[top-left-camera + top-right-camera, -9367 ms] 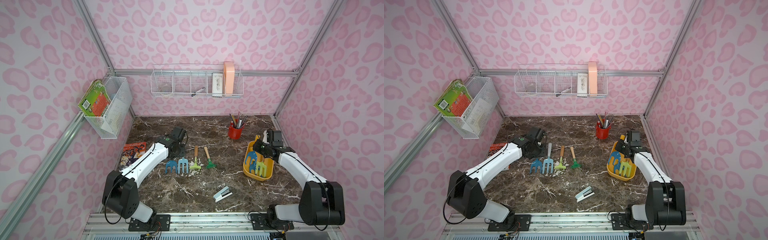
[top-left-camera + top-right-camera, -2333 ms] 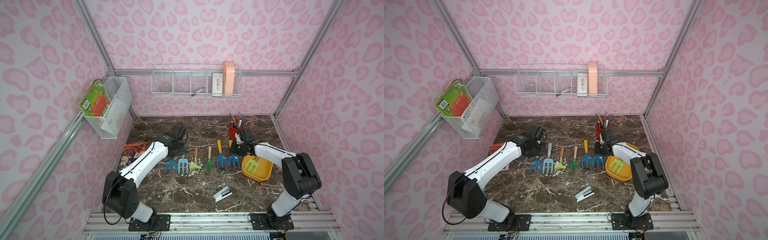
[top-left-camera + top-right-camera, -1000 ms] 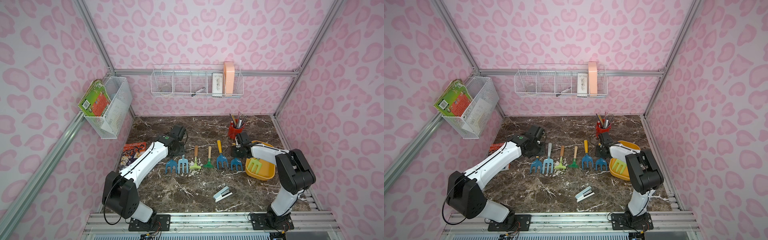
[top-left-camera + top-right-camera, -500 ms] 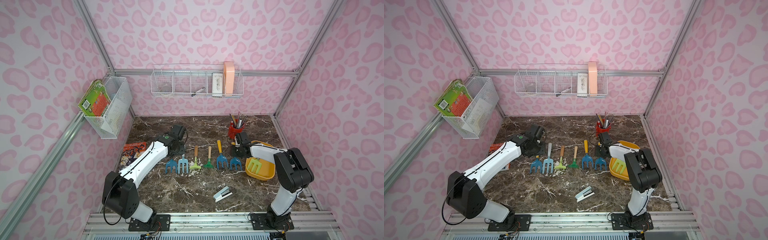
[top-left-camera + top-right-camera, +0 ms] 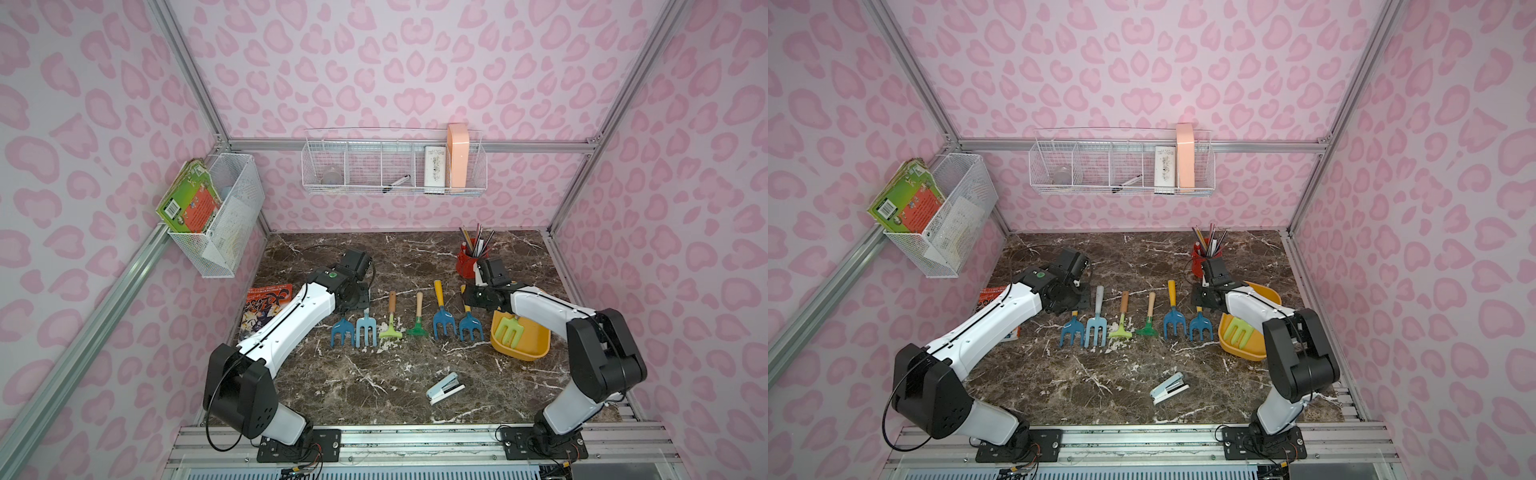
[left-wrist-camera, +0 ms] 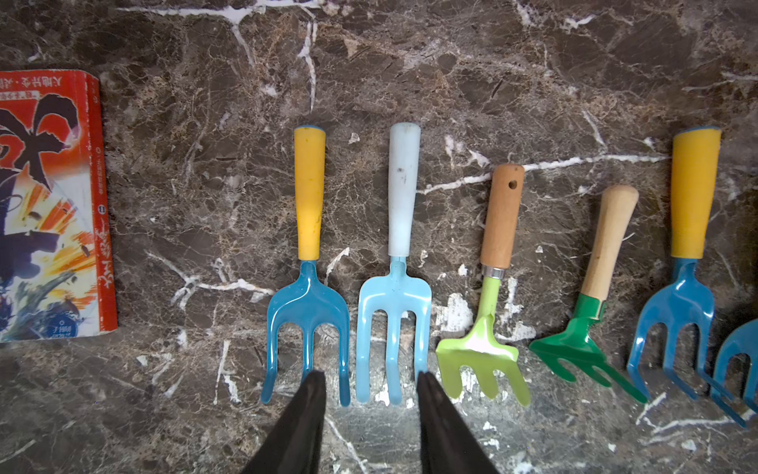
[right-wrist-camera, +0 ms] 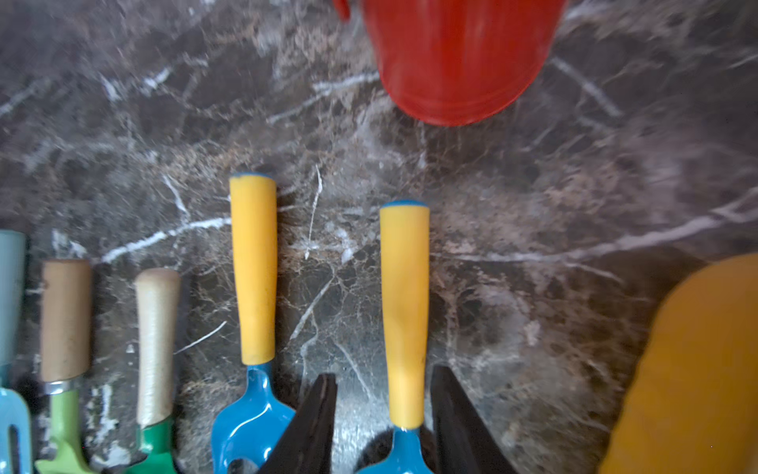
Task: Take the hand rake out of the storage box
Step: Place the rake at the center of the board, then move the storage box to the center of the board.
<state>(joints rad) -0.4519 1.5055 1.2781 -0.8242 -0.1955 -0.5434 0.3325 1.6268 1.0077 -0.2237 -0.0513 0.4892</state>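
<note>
The yellow storage box [image 5: 536, 354] [image 5: 1246, 354] [image 7: 697, 369] stands at the right of the table with a light-green hand rake [image 5: 512, 330] [image 5: 1237, 330] lying in it. A blue hand rake with a yellow handle [image 5: 470, 326] [image 5: 1201, 326] [image 7: 404, 312] lies flat on the table just left of the box, last in a row of several rakes. My right gripper [image 7: 381, 375] [image 5: 471, 297] is open, one finger on each side of that handle with gaps showing. My left gripper [image 6: 371, 375] [image 5: 359, 297] hangs open and empty above the row's two leftmost forks.
A red pencil cup [image 5: 467, 264] [image 7: 459, 61] stands close behind my right gripper. A comic book [image 5: 266, 303] [image 6: 49, 205] lies at the left edge, and a stapler [image 5: 445, 387] lies toward the front. White wire baskets [image 5: 395, 170] hang on the walls.
My right gripper's jaws have opened and let go of the blue rake's yellow handle, which now rests on the table. The left arm has not moved.
</note>
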